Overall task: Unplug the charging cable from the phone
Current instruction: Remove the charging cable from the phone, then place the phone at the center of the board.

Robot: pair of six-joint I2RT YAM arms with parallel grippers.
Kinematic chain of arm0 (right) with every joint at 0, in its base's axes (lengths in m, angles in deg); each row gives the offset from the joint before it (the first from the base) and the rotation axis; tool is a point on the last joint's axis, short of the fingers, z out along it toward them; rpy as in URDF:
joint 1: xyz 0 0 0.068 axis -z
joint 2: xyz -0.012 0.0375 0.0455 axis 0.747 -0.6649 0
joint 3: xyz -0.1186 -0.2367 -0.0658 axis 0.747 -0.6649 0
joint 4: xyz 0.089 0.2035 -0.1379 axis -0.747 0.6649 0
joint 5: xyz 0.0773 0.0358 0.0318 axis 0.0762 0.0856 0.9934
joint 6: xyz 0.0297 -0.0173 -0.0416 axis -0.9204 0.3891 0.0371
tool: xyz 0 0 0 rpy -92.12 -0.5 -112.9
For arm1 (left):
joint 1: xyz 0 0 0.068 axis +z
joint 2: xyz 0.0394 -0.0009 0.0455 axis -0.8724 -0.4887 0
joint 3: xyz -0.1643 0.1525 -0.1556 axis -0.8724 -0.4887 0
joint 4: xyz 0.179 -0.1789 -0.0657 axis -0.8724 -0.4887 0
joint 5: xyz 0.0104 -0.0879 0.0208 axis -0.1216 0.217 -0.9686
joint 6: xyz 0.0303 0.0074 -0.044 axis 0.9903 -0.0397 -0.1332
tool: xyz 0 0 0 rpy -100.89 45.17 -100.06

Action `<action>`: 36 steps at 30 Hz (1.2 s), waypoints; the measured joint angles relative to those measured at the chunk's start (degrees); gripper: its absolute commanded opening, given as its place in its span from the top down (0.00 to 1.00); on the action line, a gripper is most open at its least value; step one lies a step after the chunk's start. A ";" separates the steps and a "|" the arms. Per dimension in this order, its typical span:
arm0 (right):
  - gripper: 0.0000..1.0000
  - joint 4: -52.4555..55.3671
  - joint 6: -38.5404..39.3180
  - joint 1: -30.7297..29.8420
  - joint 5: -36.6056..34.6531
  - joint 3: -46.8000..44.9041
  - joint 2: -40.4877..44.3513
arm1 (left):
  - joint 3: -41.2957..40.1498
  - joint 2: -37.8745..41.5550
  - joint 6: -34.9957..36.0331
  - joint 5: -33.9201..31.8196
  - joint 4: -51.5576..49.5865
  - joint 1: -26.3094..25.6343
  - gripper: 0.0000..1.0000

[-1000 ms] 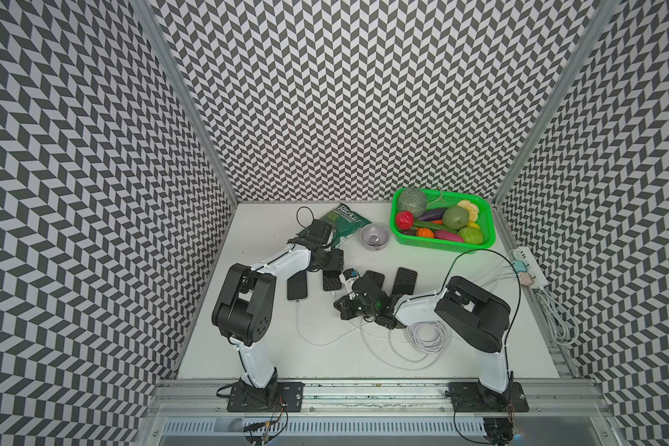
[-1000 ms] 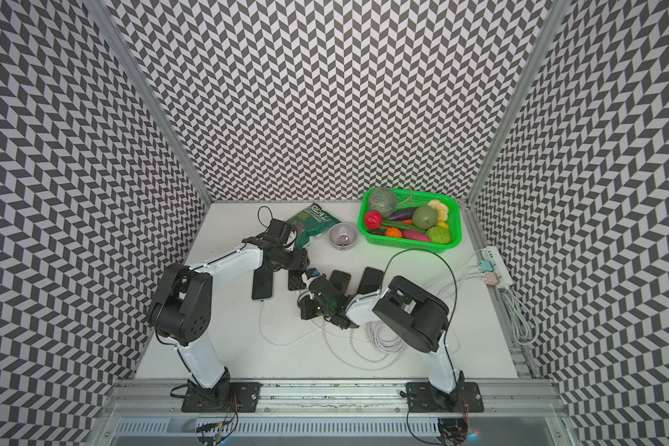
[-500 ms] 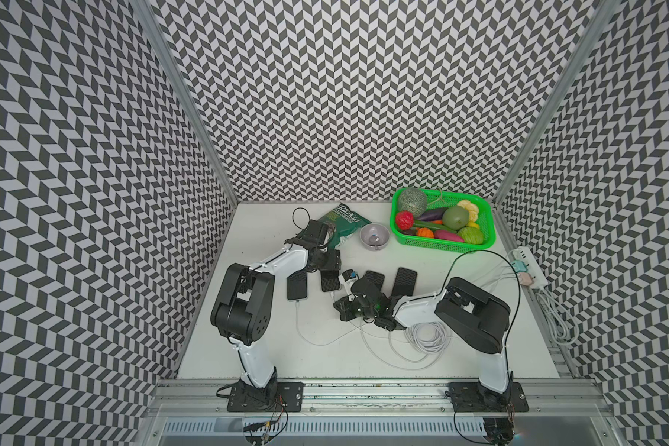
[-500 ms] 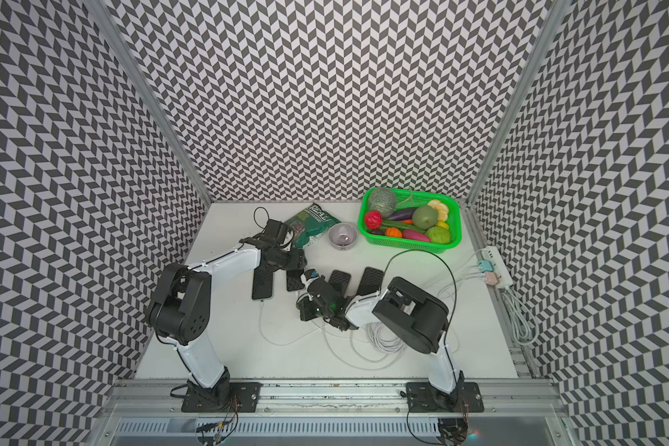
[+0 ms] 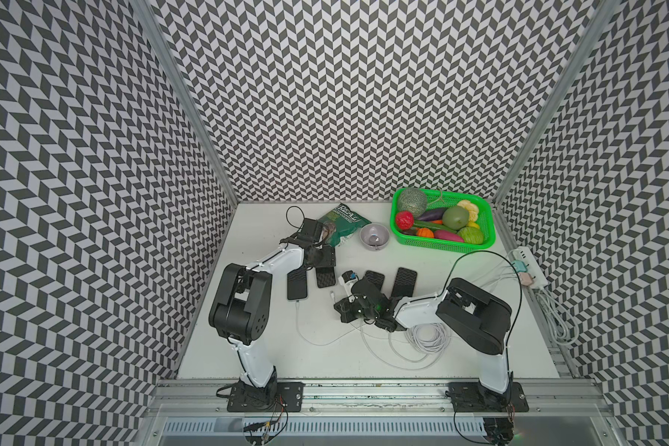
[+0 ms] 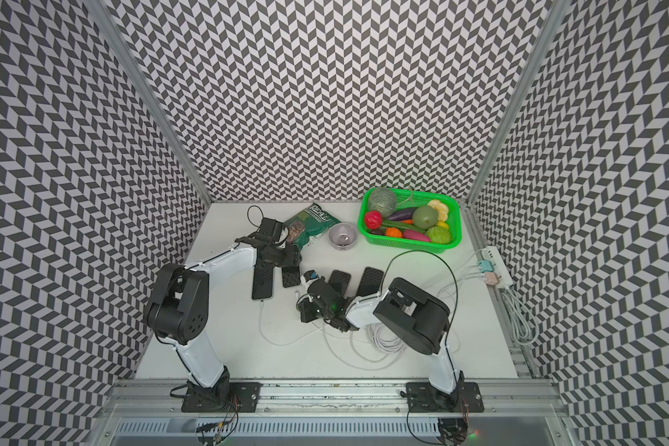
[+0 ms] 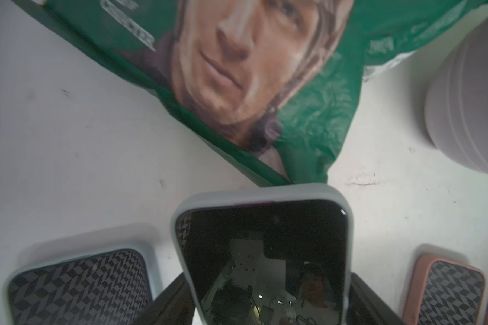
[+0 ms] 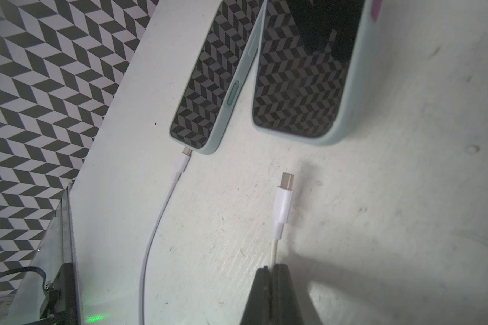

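Several dark phones lie in a row mid-table. My left gripper [image 5: 322, 258] [image 7: 265, 305] is shut on the far end of the mint-cased phone [image 5: 326, 277] [image 7: 265, 253], one finger [image 7: 171, 301] on each side of it. The charging cable [image 8: 275, 247] is pinched in my shut right gripper [image 8: 272, 271] [image 5: 340, 306]. Its plug [image 8: 284, 191] [image 5: 331, 295] hangs free a short way from that phone's near end [image 8: 307, 84]. The phone to the left [image 5: 297, 284] [image 8: 209, 84] has another white cable [image 8: 181, 163] plugged in.
Two more phones [image 5: 373, 278] [image 5: 404, 282] lie to the right. Behind are a green chip bag [image 5: 342, 222], a grey bowl [image 5: 374, 235] and a green basket [image 5: 489, 235] of toy produce. White cable lies coiled [image 5: 427, 334] near the right arm. A power strip [image 5: 528, 266] sits at the right edge.
The left wrist has shifted only slightly at the phone's far end. The right gripper and the free plug hold the same place.
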 measured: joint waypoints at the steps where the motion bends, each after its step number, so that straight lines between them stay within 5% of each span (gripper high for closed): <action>1: 1.00 0.15 0.04 -0.07 0.04 -0.02 0.11 | 0.00 0.20 0.00 -0.28 0.28 0.33 1.00; 12: 0.84 2.56 2.89 -0.81 2.08 1.09 0.26 | 0.00 0.42 0.44 0.76 1.36 0.17 1.00; 23: 0.84 5.51 4.11 -1.20 2.67 1.81 0.96 | 0.07 -0.11 1.95 0.98 1.11 -3.23 1.00; 24: 0.80 5.88 4.11 -1.20 2.67 1.53 1.36 | 0.11 -0.31 2.12 0.96 1.07 -3.56 1.00; 25: 0.55 6.34 4.07 -1.20 2.69 1.14 1.86 | 0.15 -0.59 2.38 0.96 0.92 -3.85 0.99; 26: 0.50 6.32 4.37 -1.20 2.78 0.70 2.45 | 0.24 -0.85 2.54 0.94 0.74 -4.15 0.99; 32: 0.37 7.34 5.88 -1.22 2.95 -2.36 7.65 | 1.44 -3.17 3.02 0.55 -0.15 -5.57 0.90; 36: 0.37 7.23 6.01 -1.20 3.04 -5.62 11.98 | 1.73 -3.61 3.13 0.11 -0.35 -5.99 0.83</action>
